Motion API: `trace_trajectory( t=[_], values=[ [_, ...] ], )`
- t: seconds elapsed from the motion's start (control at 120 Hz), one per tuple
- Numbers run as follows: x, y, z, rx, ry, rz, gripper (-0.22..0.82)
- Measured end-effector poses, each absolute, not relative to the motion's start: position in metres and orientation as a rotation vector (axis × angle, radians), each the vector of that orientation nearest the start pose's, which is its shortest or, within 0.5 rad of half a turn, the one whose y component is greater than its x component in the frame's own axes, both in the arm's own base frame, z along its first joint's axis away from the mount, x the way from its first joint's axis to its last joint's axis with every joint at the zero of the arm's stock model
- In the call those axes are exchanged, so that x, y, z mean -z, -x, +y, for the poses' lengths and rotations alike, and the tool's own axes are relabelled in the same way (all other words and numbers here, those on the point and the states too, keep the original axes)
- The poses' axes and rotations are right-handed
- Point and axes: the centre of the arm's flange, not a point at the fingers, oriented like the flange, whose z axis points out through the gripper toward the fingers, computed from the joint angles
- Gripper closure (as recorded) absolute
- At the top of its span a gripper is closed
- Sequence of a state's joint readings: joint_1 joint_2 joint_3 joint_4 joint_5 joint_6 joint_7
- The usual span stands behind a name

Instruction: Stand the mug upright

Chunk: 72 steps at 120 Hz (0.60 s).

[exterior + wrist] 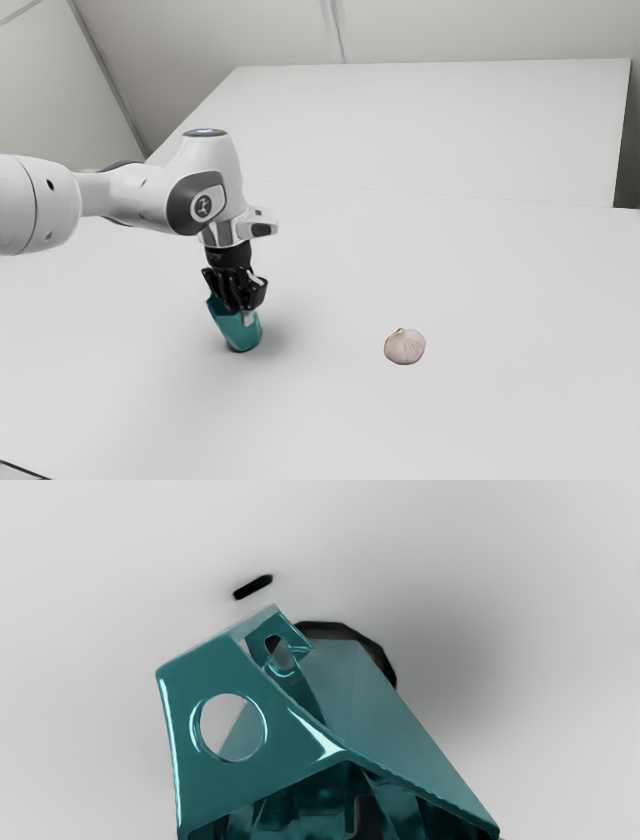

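Exterior view: jaws clamped on mug [236, 329]

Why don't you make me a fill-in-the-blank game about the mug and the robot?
The mug is a blue-green called ____.
It isn't standing upright; it is ____.
The pincer is coloured ____.
In the exterior view, the pale shell-like thing lies to the mug's ____.

Missing words: teal; tilted; black; right.

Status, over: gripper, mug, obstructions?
Gripper down at the mug's mouth, grip unconfirmed. Teal mug tilted, not upright. Pale shell-like object apart, toward the exterior view's right, likely not in the way.
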<state>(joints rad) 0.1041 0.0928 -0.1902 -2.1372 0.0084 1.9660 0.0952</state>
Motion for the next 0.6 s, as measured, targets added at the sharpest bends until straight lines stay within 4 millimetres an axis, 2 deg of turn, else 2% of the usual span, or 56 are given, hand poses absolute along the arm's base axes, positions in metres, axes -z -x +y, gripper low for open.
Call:
trace_trajectory(
  t=[0.133,0.358,0.408,0.525,0.6],
  values=[
    [-0.356,-0.52,-0.047,-0.377,3.11,0.286,0.34],
    [-0.431,-0.522,-0.054,-0.169,3.102,0.284,0.15],
    [-0.454,-0.526,-0.058,-0.112,3.102,0.288,0.12],
    [-0.538,-0.547,-0.069,0.058,3.107,0.283,0.07],
    [-0.572,-0.551,-0.073,0.118,3.109,0.275,0.05]
  ],
)
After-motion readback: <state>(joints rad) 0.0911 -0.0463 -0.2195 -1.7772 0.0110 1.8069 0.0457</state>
